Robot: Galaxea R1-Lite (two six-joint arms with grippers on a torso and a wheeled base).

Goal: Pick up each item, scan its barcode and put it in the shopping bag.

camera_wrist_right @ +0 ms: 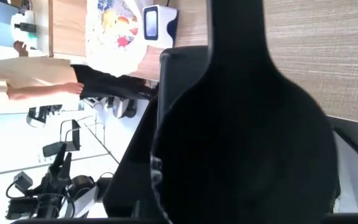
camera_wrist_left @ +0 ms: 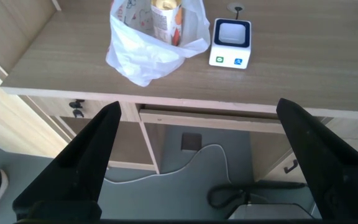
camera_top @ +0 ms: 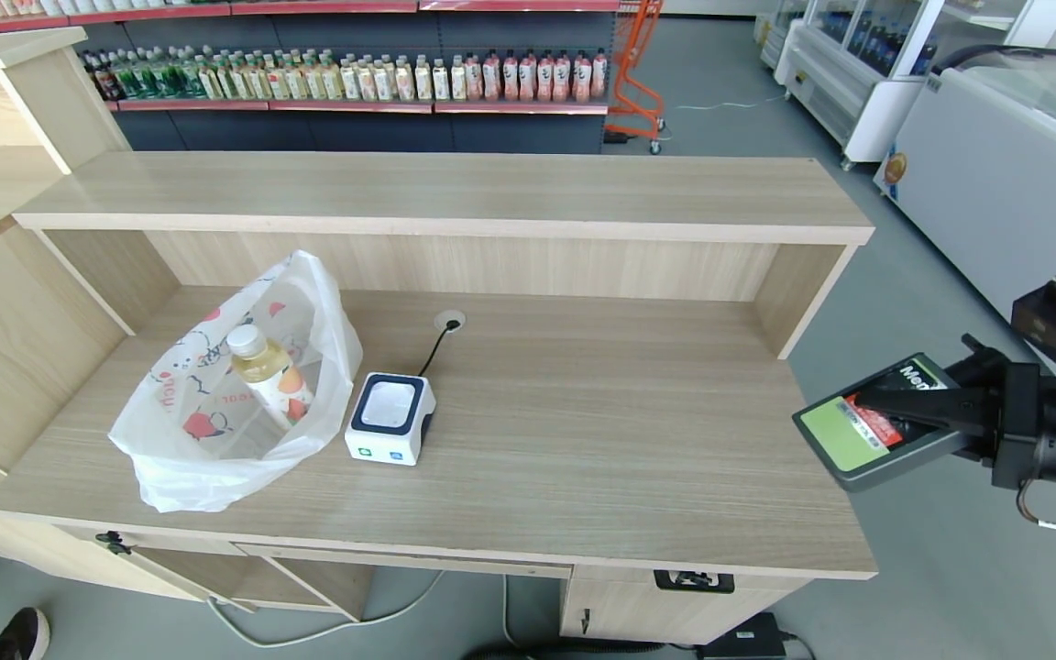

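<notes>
The right gripper [camera_top: 895, 412] holds a flat dark box [camera_top: 835, 435] in the air, off the right end of the counter [camera_top: 583, 431]. Its jaws are closed on the box. The box has a green and red label facing up. The left gripper [camera_wrist_left: 199, 109] is raised in front of the counter, with its jaws wide apart and nothing in them. On the counter, a white bag [camera_top: 216, 403] stands open with a bottle [camera_top: 271, 371] inside. A small scanner [camera_top: 390, 417] sits just beside the bag.
</notes>
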